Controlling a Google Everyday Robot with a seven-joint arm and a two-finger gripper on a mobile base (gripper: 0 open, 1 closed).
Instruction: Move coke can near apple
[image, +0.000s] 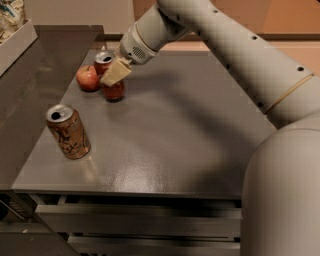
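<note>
The dark red metal coke can (115, 91) has a silver top. The pale cream gripper (115, 74), towards eleven o'clock on the table, is opening around the can's middle. At the can's nine o'clock, the small round apple (88, 78) is red with a yellowish patch. The brown-orange metal can (68, 131) bears dark markings and a silver lid. The flat table (175, 130) is dull dark grey, and the smooth robot arm (240, 45) is off-white.

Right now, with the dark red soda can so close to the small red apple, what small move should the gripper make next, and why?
Probably keep opening and let go. The gripper is opening around the dark red coke can right beside the small red apple on the grey table, its base seemingly down.
</note>
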